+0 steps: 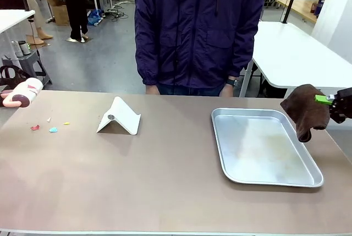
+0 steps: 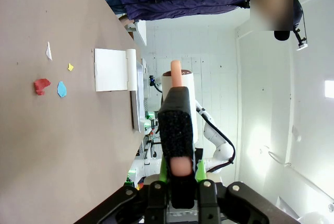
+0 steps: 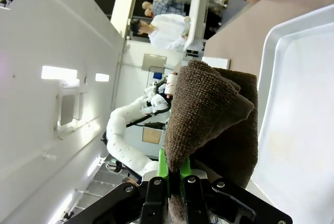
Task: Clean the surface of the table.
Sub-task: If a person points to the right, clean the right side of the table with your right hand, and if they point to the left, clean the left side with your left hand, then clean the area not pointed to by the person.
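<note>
"Where's the counter (image 1: 165,186) in all this?"

"It's right across the lower half of the front view, brown and matte, running from edge to edge. At middle left there's a small scatter on it: a red scrap (image 1: 34,127), a blue scrap (image 1: 53,130), a yellow scrap (image 1: 66,123) and a white scrap (image 1: 48,119), all lying close together."

"Anything else on it?"

"A white folded stand (image 1: 118,116), shaped like a tent, sits just right of the scraps. A silver tray (image 1: 264,111) lies flat at the right."

"And the arms?"

"The left jaws are closed on the pink handle of a lint roller (image 1: 23,92). It pokes in at the left edge of the frame, by the counter's far corner, and I can't tell if it touches. In the left wrist view the roller's white drum (image 2: 180,85) sticks out past the jaws, with the scraps at upper left."

"The other side?"

"The right jaws, at the right edge of the frame, are clamped on a brown cloth (image 1: 305,109). It hangs bunched just beside the tray's upper right corner."

"Anyone there?"

"A person in a dark blue jacket (image 1: 198,27) stands at top centre, behind the counter's far edge."
</note>
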You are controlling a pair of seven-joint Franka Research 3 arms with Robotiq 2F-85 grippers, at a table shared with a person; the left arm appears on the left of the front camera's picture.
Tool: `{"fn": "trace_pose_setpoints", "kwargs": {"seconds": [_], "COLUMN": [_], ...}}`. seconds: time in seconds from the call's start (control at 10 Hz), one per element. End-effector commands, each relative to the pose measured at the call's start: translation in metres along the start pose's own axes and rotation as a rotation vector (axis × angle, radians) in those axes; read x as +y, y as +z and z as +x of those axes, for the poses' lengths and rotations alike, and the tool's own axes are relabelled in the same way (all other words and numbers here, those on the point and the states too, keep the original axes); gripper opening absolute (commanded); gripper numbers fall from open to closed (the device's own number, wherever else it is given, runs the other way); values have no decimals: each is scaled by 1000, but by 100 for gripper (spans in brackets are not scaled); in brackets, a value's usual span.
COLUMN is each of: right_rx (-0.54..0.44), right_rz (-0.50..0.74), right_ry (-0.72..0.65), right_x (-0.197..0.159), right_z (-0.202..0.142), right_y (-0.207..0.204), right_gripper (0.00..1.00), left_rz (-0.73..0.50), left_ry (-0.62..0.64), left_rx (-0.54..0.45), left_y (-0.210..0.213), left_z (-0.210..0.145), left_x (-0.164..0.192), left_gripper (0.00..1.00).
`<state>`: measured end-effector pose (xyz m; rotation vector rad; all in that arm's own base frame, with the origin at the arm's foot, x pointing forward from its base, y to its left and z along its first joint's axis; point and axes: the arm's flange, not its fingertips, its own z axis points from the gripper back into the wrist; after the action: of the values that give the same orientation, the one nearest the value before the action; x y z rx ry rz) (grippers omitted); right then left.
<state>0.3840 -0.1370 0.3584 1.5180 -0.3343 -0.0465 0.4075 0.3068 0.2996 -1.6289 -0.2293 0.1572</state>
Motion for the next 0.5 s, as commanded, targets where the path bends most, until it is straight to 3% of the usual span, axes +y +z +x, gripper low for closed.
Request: {"fn": "trace_pose_setpoints", "kwargs": {"seconds": [0.0, 0.4], "right_rx": [6, 6], "right_rz": [16, 16], "right_ry": [18, 18], "right_x": [3, 3], "right_z": [1, 1], "right_y": [1, 1], "right_gripper": [9, 9], "left_rz": [-4, -4], "left_ry": [6, 6], "left_rx": [3, 3], "left_y": [-2, -2], "left_z": [-5, -5], "left_x": [-5, -5], "left_gripper": [0, 0]}}
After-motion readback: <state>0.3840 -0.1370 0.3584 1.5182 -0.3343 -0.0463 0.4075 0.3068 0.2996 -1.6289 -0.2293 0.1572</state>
